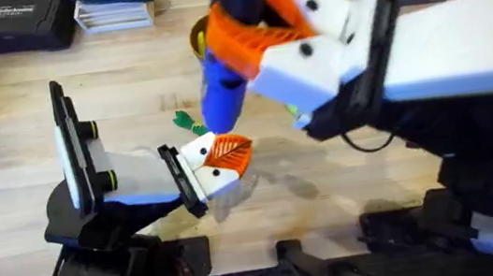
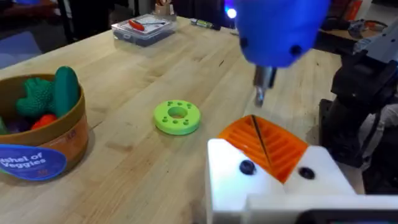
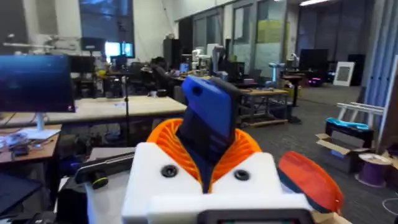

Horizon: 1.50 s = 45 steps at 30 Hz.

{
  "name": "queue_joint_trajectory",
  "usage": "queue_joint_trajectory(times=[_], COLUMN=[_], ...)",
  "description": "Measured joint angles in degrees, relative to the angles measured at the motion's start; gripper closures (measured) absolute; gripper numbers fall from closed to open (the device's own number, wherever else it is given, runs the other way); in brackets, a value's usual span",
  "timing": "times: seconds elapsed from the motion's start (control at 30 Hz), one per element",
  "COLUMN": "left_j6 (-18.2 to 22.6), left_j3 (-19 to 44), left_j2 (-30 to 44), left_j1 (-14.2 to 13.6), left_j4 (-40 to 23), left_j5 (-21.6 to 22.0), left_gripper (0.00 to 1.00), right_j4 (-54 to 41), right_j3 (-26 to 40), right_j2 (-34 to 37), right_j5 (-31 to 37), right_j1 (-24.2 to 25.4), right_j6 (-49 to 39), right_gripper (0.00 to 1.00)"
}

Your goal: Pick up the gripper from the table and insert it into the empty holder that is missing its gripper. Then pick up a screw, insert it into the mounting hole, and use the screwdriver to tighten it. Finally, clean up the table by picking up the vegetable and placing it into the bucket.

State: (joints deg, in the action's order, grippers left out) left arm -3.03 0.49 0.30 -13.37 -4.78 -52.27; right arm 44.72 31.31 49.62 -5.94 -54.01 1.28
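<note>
Right gripper (image 1: pixel 262 32): raised close under the overhead camera, its white fingers with orange ribbed pads clamped on the blue screwdriver (image 1: pixel 221 84).
Screwdriver: held upright, bit end pointing down; in the left wrist view its metal bit (image 2: pixel 263 84) hangs just above the orange pads of the left gripper (image 2: pixel 264 146).
Left gripper: low over the tabletop (image 1: pixel 127 87) near the middle; orange pads pressed together with a thin dark seam between them, nothing held.
Vegetable (image 1: pixel 188 121): small green piece lying on the tabletop just beyond the left gripper, beside the screwdriver's lower end.
Bucket (image 2: pixel 43 140): brown tub with a blue label, toy vegetables inside, on the tabletop.
Green disc (image 2: pixel 177 117): round, with holes, flat on the tabletop between the bucket and the left gripper.
Clear box (image 2: pixel 143 27): at the far edge.
</note>
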Motion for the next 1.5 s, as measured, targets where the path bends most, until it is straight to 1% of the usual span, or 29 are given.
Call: queue_joint_trajectory(times=[0.13,0.33,0.57,1.5], left_j6=[0.0,0.0,0.0,0.0], left_j3=[0.0,0.0,0.0,0.0], left_j2=[0.0,0.0,0.0,0.0], left_j1=[0.0,0.0,0.0,0.0], left_j4=[0.0,0.0,0.0,0.0], left_j5=[0.0,0.0,0.0,0.0], left_gripper=[0.996,0.996,0.996,0.996], right_j4=[1.4,4.6,5.0,5.4], right_j3=[0.0,0.0,0.0,0.0], right_j2=[2.2,4.7,6.8,8.6], right_j5=[-0.1,-0.1,-0.1,-0.1], right_j1=[-2.6,-4.5,-4.5,-4.5], right_j6=[-1.8,-2.8,-3.1,-3.0], right_gripper=[0.977,0.977,0.977,0.977])
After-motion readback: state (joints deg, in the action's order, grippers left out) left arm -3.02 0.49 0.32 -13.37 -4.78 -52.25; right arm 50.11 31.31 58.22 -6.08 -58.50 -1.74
